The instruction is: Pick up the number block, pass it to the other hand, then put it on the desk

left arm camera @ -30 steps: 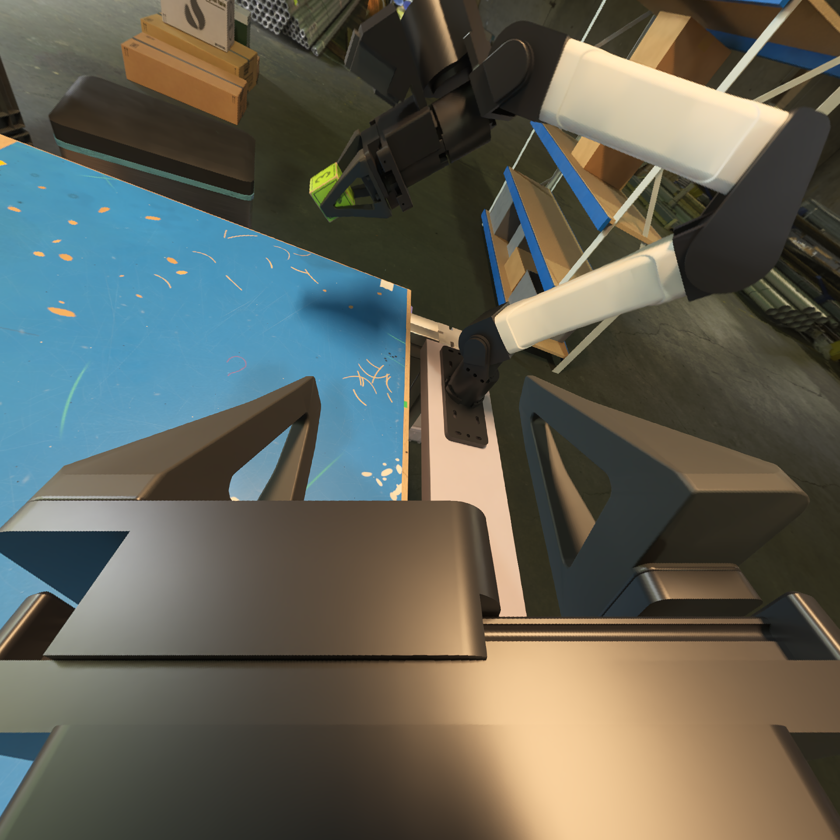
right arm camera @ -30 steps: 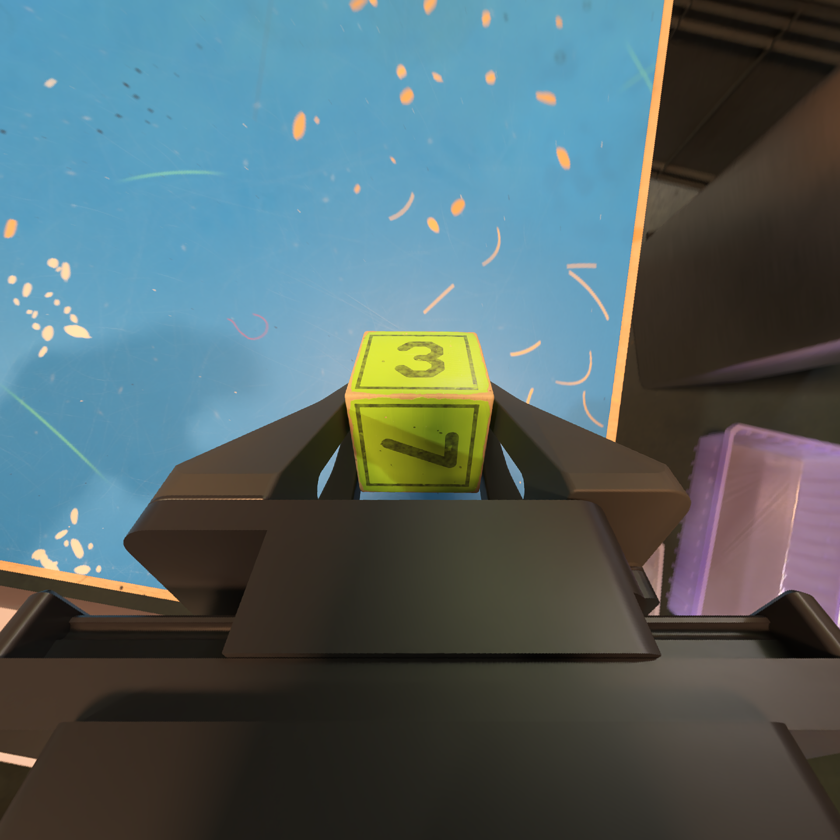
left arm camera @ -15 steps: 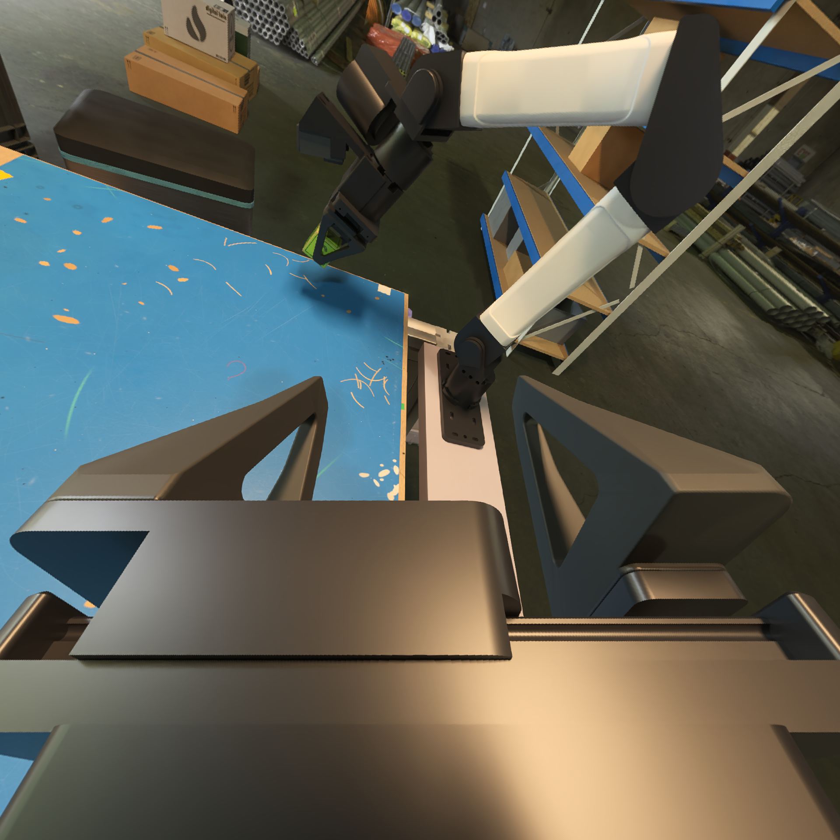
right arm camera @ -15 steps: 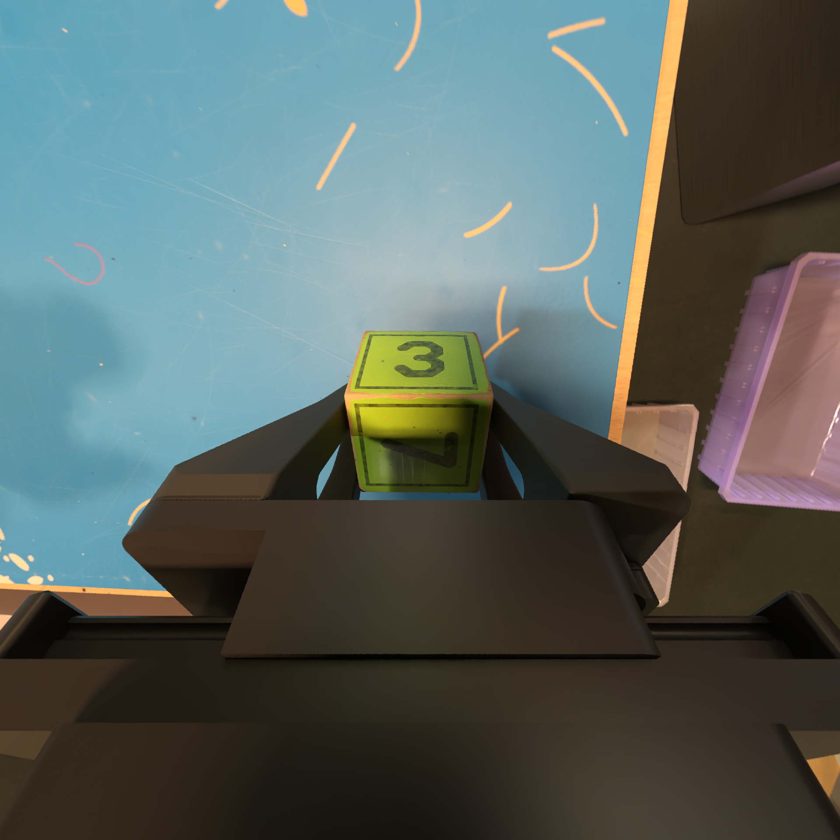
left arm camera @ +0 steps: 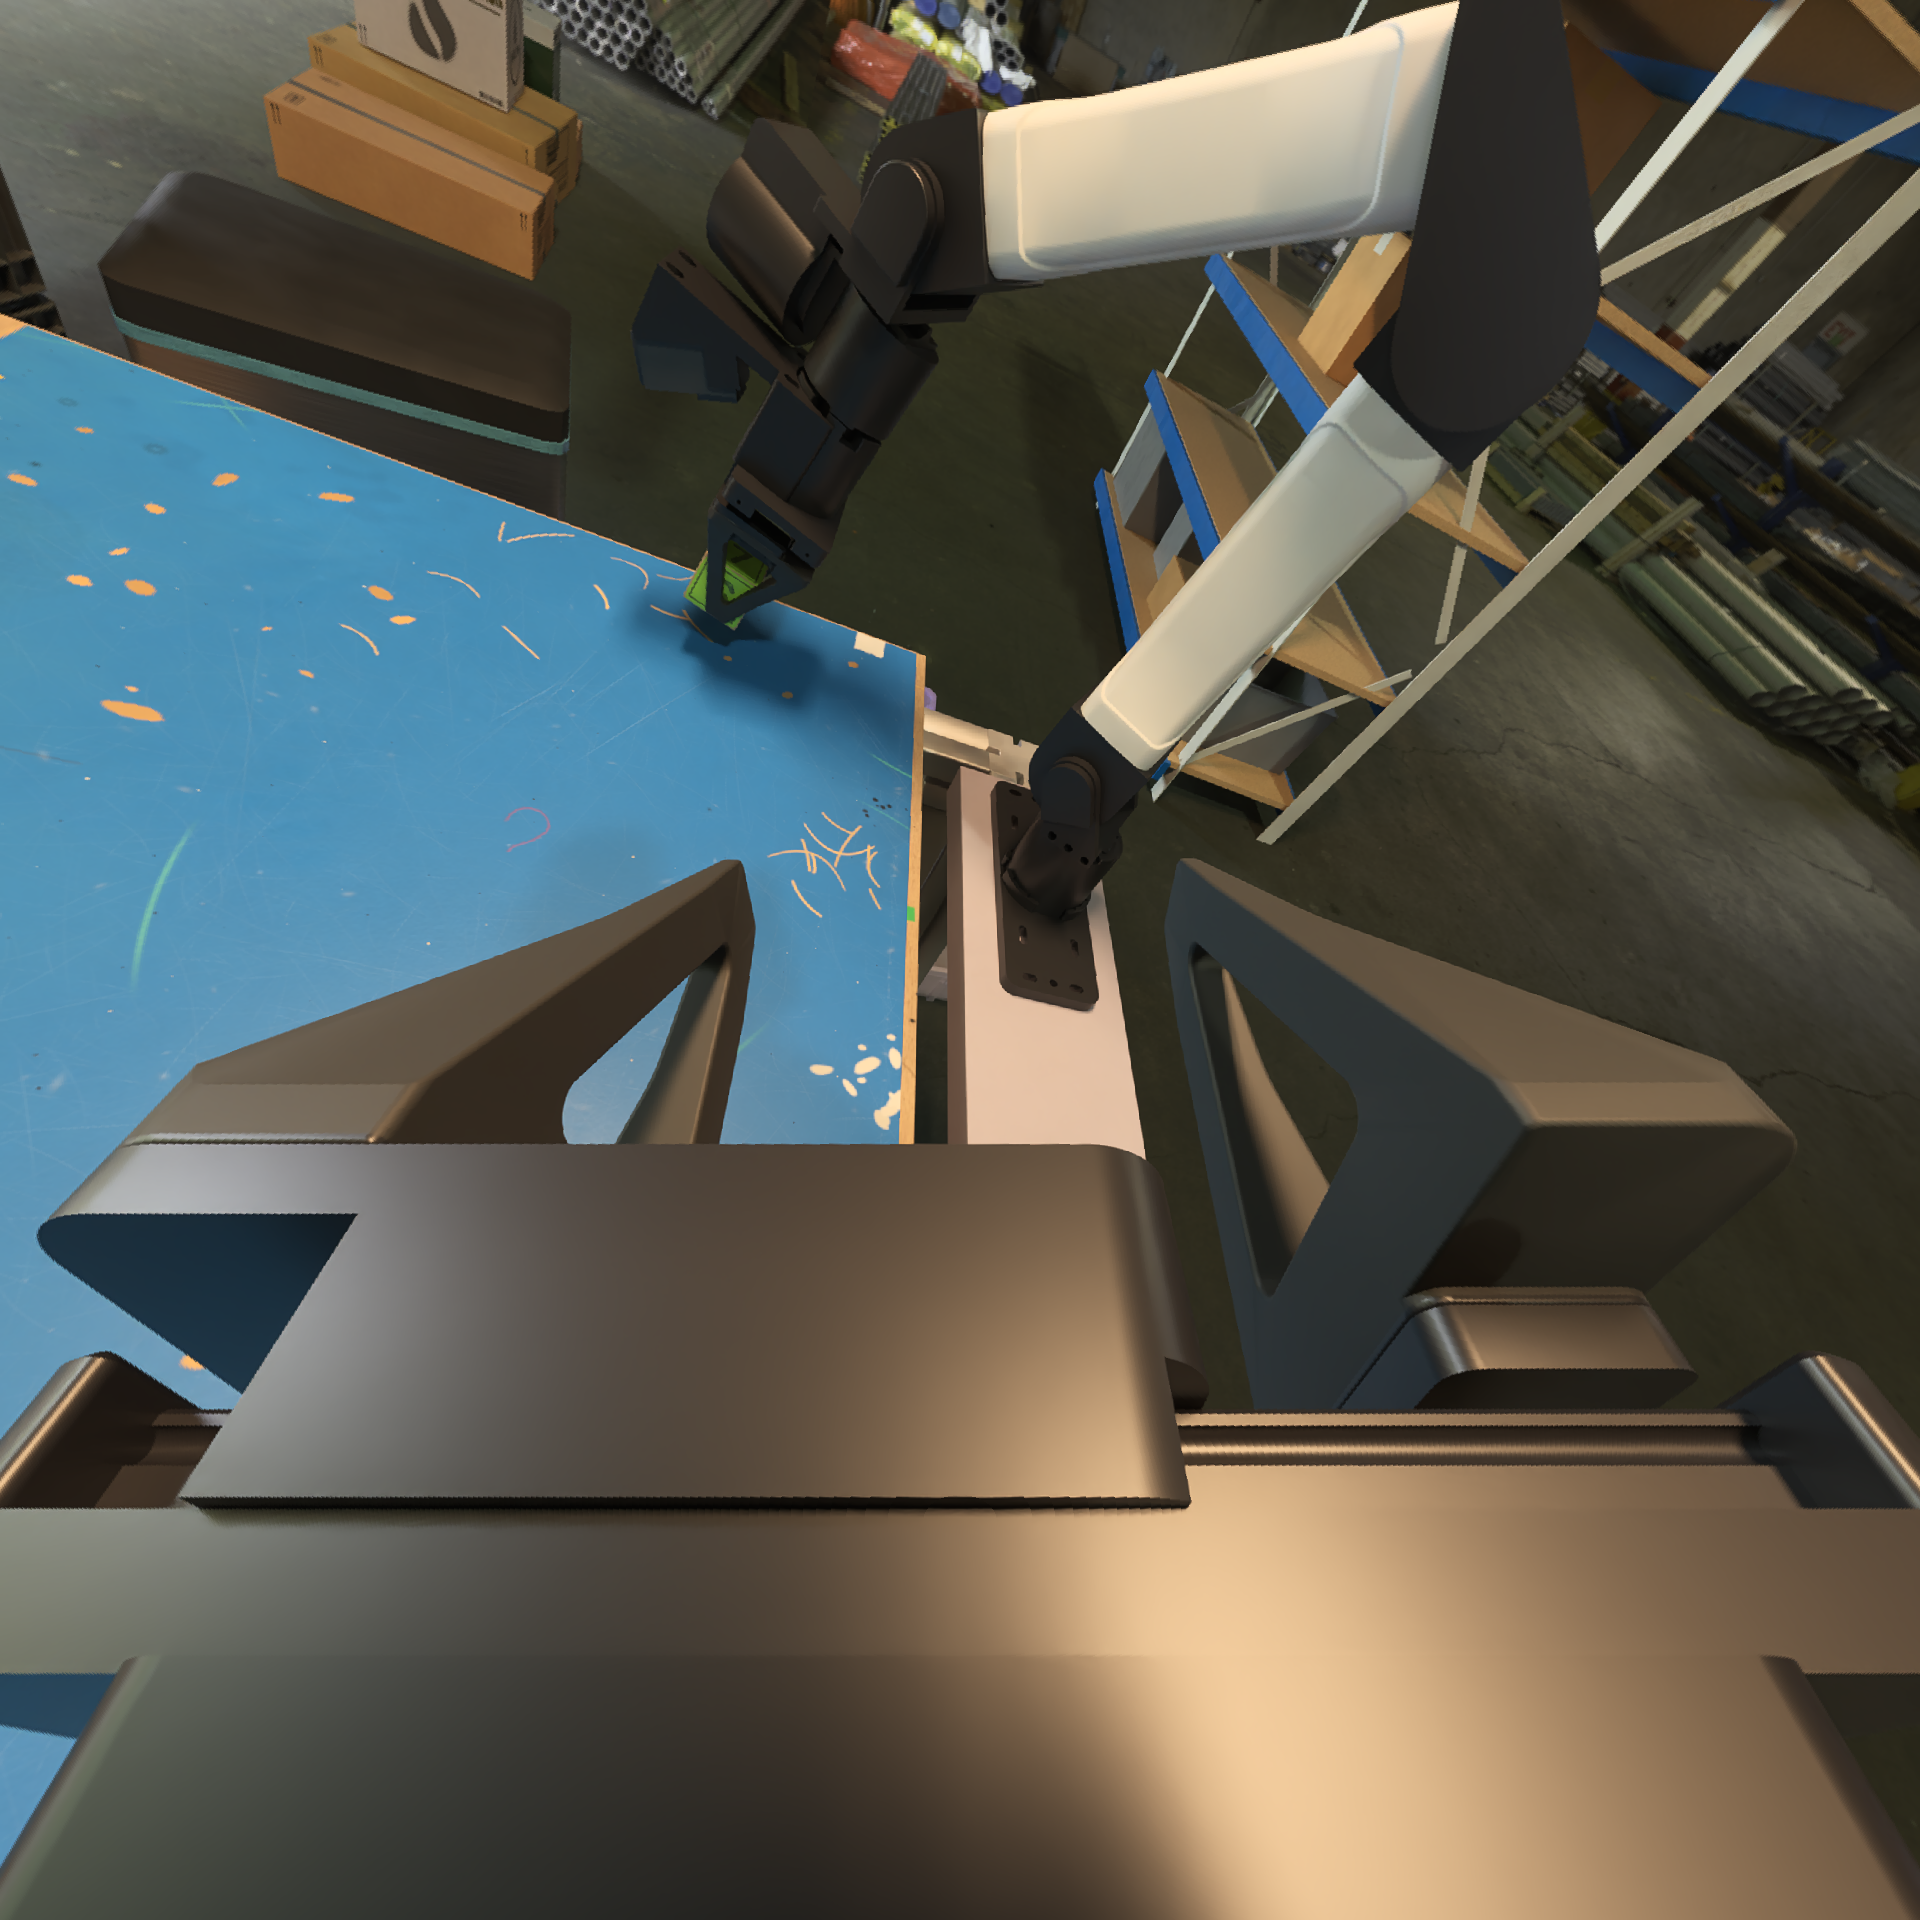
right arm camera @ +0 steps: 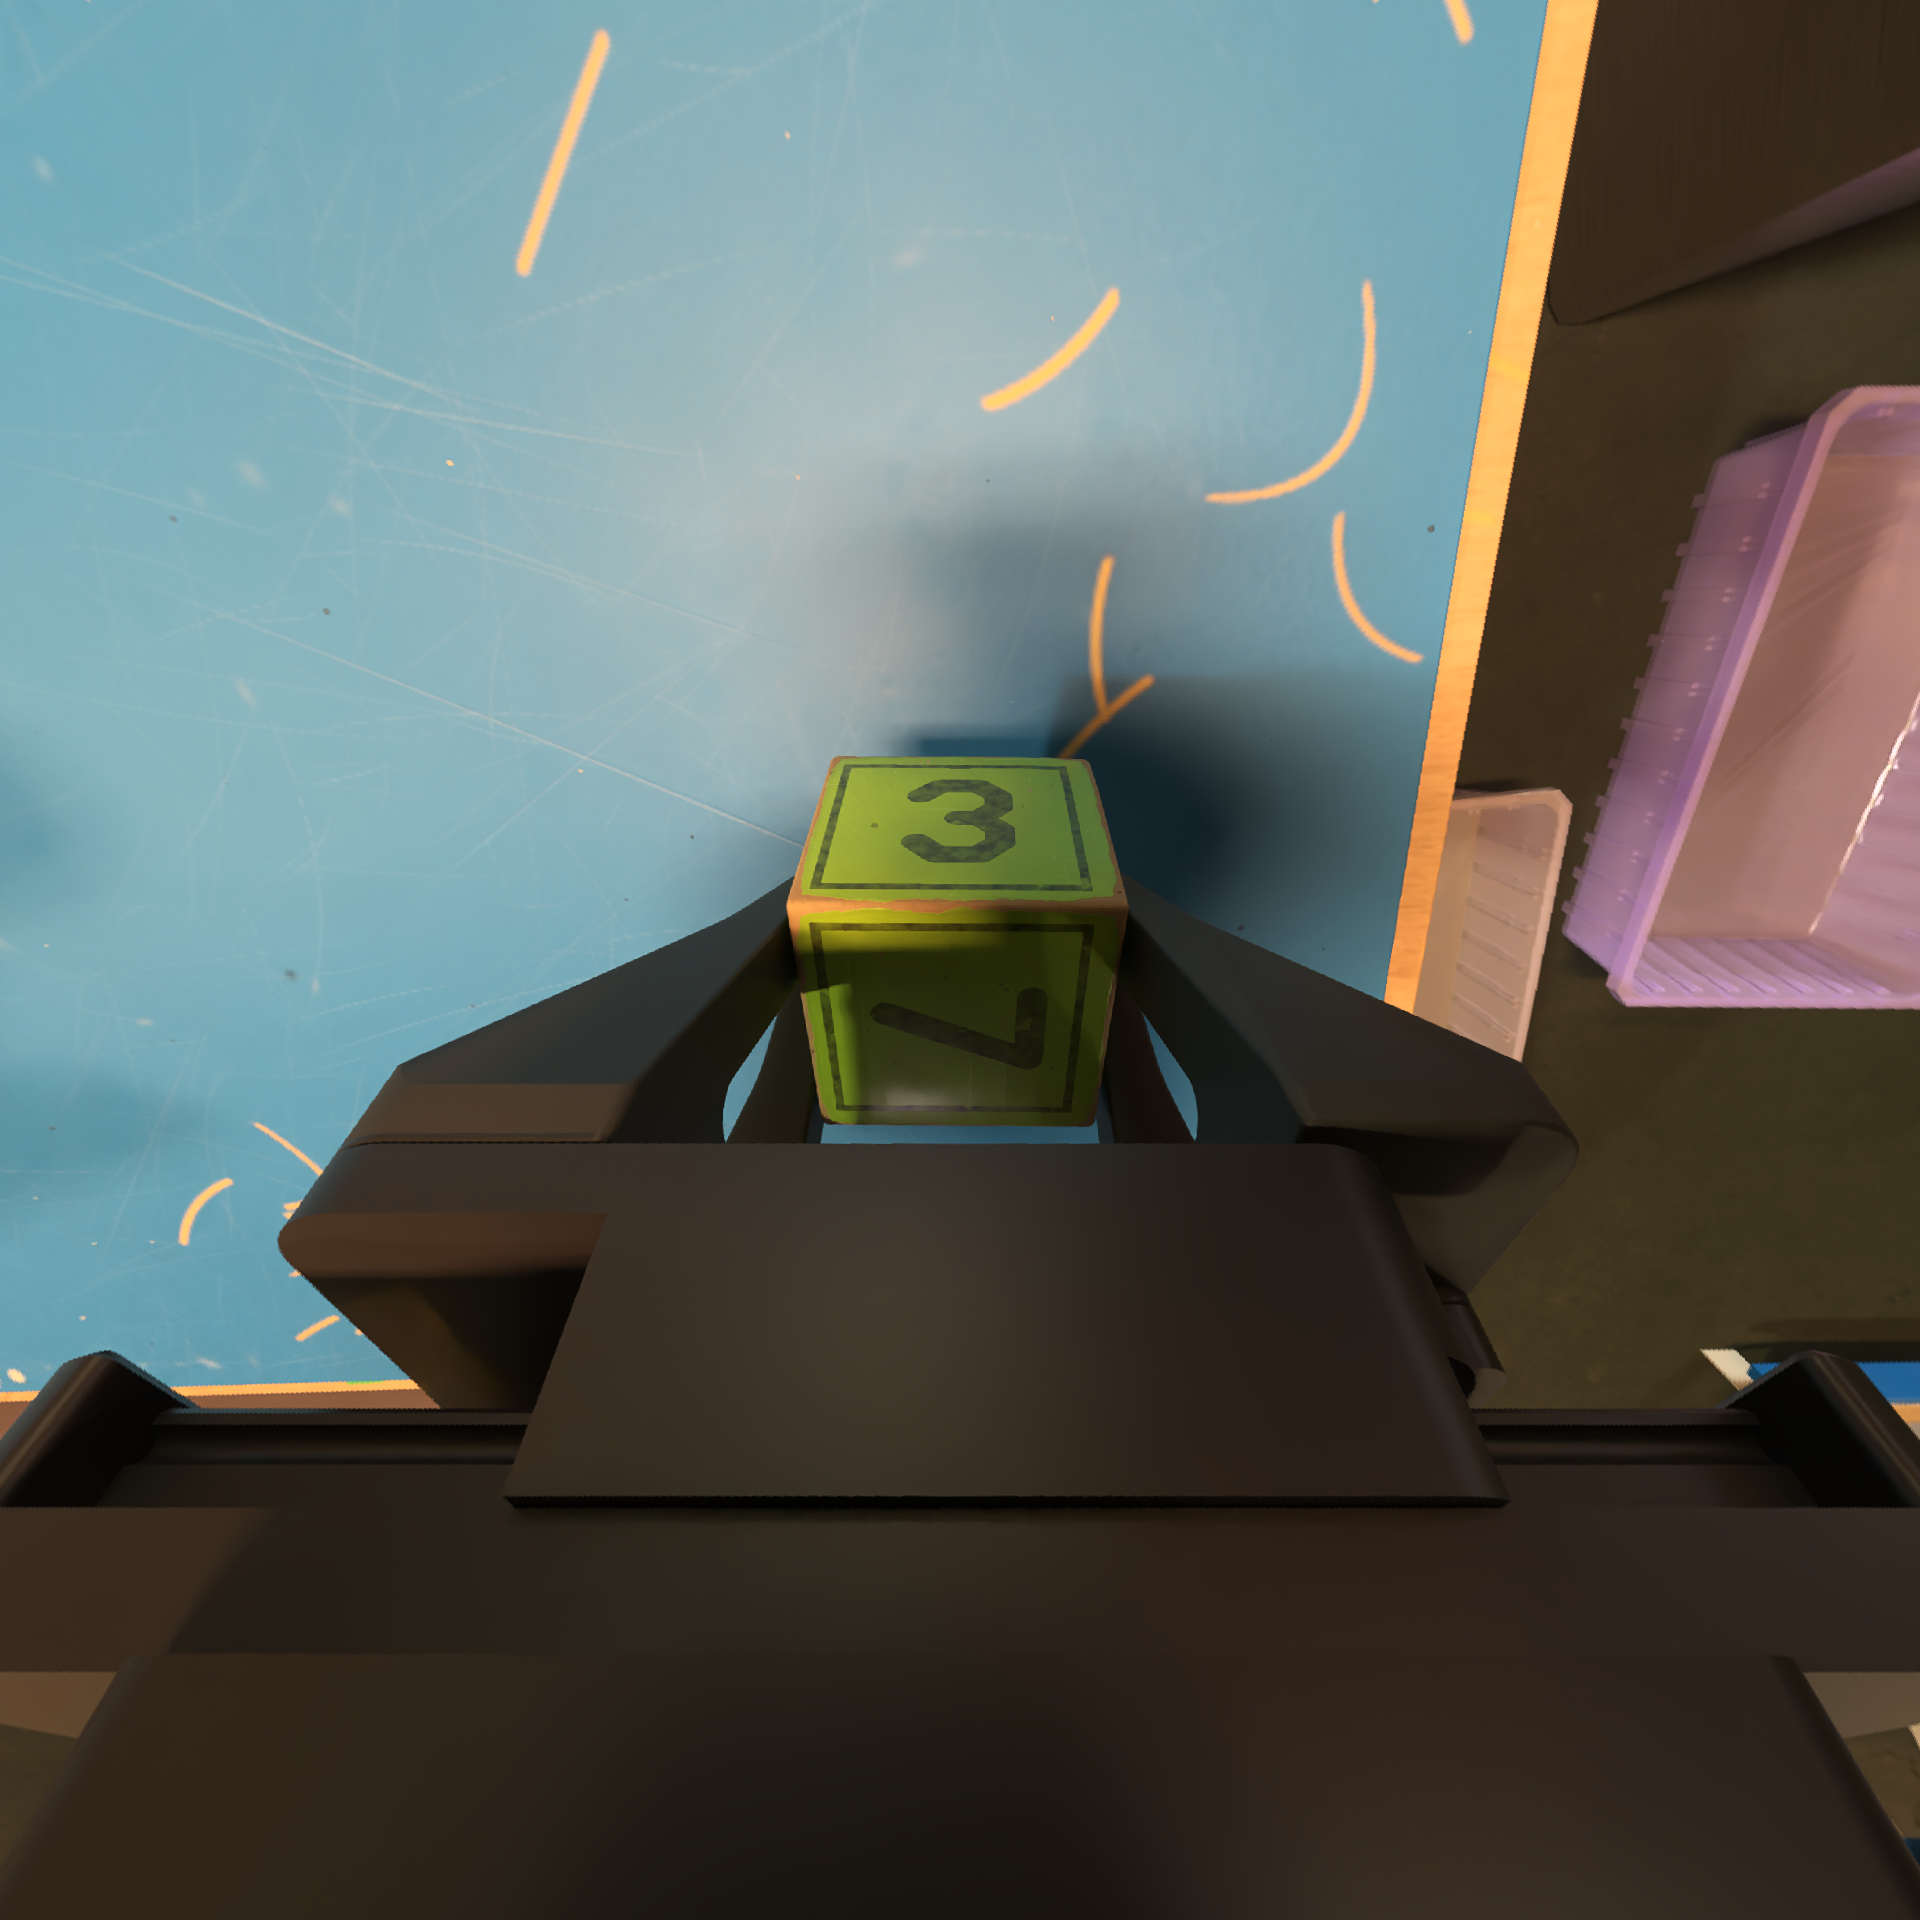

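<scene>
The number block [right arm camera: 956, 940] is a yellow-green cube with dark figures on its faces. My right gripper [right arm camera: 958, 914] is shut on it, a finger on each side. It holds the block low over the blue desk [right arm camera: 520, 520], at or just above the surface, near the desk's right edge. In the left wrist view the block [left arm camera: 725, 588] shows small between the right gripper [left arm camera: 740, 601] fingers, near the far corner of the desk [left arm camera: 312, 779]. My left gripper [left arm camera: 951, 935] is open and empty, high over the desk's edge.
A purple tray [right arm camera: 1766, 779] and a clear tray [right arm camera: 1496, 914] lie on the floor beside the desk. The right arm's base [left arm camera: 1049, 894] sits on a pale rail. A dark bench [left arm camera: 332, 343], cardboard boxes [left arm camera: 416, 156] and blue shelving [left arm camera: 1226, 499] stand beyond.
The right arm has swung down and lowered the block from the air beyond the desk's corner to the desk surface near its edge. The left gripper has stayed open and nearly still.
</scene>
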`<action>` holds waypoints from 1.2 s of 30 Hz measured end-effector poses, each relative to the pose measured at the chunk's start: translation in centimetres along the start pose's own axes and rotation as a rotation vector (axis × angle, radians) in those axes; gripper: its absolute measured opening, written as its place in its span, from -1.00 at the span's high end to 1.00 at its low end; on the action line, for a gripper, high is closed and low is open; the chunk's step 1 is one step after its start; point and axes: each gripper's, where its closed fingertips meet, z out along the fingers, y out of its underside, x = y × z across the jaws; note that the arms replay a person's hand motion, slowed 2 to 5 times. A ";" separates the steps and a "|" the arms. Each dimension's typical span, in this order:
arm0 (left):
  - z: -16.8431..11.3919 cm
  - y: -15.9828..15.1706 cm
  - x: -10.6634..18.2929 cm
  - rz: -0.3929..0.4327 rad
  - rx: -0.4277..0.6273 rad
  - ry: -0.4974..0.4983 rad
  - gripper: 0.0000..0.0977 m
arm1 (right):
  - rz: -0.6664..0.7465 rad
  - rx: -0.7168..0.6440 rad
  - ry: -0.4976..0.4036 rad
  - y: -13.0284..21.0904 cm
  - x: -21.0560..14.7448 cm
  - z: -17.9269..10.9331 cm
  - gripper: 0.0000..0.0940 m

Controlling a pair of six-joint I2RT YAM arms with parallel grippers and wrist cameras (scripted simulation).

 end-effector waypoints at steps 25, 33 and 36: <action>-0.1 0.2 0.3 0.019 -0.023 -0.013 -0.25 | 0.025 -0.128 0.091 1.7 1.2 1.9 0.19; 0.0 0.2 0.4 0.020 -0.030 -0.013 -0.16 | 0.039 -0.144 0.120 1.9 1.8 2.2 0.19; 0.0 0.3 0.4 0.020 -0.033 -0.015 -0.13 | 0.044 -0.147 0.126 2.0 1.9 2.3 0.19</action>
